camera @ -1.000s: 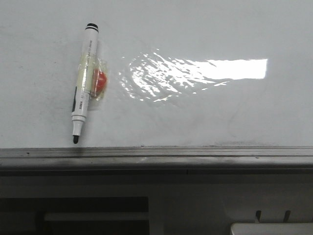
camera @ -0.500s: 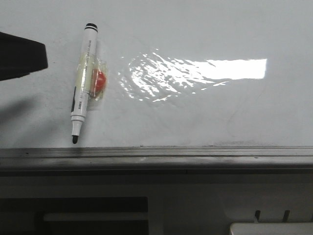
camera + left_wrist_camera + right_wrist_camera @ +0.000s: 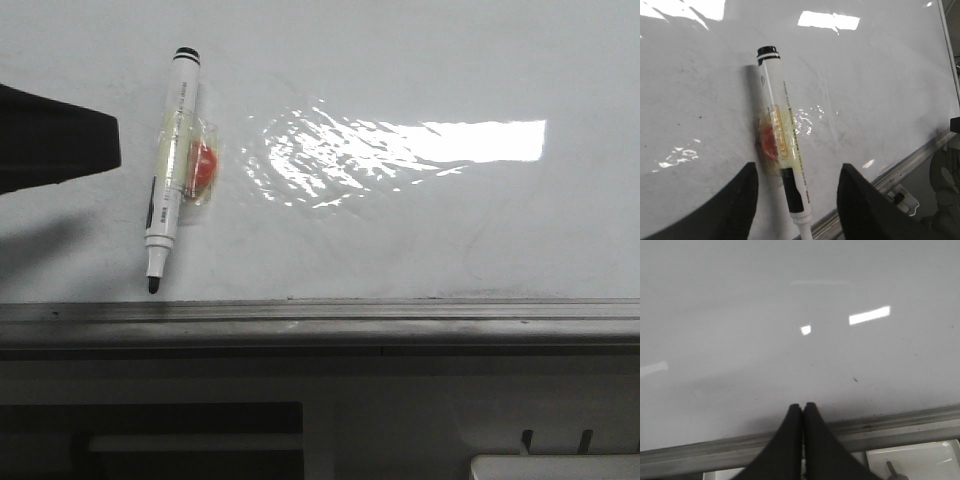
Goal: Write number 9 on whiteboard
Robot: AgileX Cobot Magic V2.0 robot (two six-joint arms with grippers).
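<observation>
Whiteboard (image 3: 420,60) fills most of the front view, lying flat with a grey edge rail (image 3: 320,322) along its near side, so it serves as the writing surface. Bright glare sits right of centre, and no number 9 shows anywhere on it, so the writing has not begun.

Left arm comes next in size: in the front view only a dark slab of it shows at the left edge. Its wrist view shows the left claw (image 3: 797,192) spread wide, 1 finger on each side of the marker pen's lower barrel, not yet touching. That straddle reads as lining up for a pinch.

Right claw (image 3: 803,412) is pressed together and empty near the rail, seemingly parked out of the way.

Marker pen (image 3: 172,170) lies uncapped at the left, nib toward the rail. A red piece (image 3: 204,166) under clear tape clings to its barrel, perhaps to aid gripping.
</observation>
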